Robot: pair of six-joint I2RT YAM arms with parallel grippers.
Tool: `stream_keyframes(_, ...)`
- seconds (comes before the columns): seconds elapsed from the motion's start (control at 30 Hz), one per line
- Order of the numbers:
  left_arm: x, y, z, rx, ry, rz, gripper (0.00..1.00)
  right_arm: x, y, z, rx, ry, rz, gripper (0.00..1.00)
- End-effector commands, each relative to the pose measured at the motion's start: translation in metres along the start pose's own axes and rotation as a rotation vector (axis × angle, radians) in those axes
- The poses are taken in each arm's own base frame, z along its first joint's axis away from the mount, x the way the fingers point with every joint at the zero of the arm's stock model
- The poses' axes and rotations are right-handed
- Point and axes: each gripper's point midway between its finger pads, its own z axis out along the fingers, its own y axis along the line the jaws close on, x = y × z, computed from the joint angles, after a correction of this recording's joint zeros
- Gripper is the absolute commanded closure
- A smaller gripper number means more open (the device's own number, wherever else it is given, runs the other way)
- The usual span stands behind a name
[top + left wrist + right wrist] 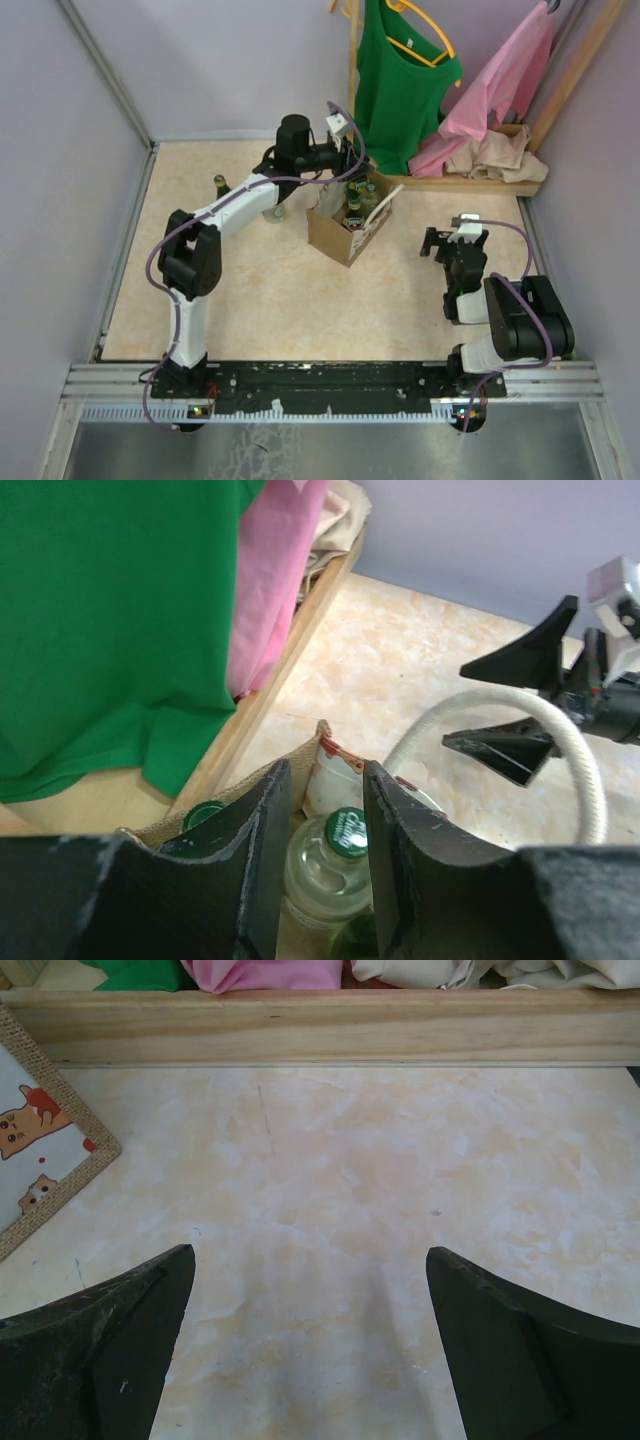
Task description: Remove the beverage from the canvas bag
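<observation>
1. Canvas bag (340,232) stands upright near mid-table, just in front of the wooden rack base (470,183). One white handle (565,742) loops off its rim.
2. Beverage: clear bottle with green cap (346,832), upright inside the bag. A second green cap (205,815) sits beside it in the bag.
3. Left gripper (325,865) is over the bag mouth, fingers (262,865) parted, one on each side of the capped bottle top. A gap shows on the left side; contact on the right cannot be told.
4. Right gripper (310,1350) is spread wide over bare table (330,1190), well to the right of the bag and holding nothing.
5. A lone green bottle (221,185) stands on the table left of the left arm.
</observation>
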Motion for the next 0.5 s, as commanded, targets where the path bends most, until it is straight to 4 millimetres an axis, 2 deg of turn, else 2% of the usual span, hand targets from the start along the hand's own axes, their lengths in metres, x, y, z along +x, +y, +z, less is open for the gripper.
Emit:
stream_keyframes(0.0, -0.017, 0.018, 0.009, -0.077, -0.038, 0.018, 0.57, -0.025, 0.0, 0.008, 0.002, -0.081, -0.01, 0.01)
stream_keyframes(0.2, -0.008, 0.034, 0.012, -0.152, -0.039, 0.013, 0.54, -0.025, 0.0, 0.008, 0.003, -0.08, -0.01, 0.01)
stream_keyframes(0.47, 0.014, 0.044, 0.018, -0.189, -0.011, 0.001, 0.48, -0.025, 0.0, 0.008, 0.004, -0.081, -0.01, 0.01)
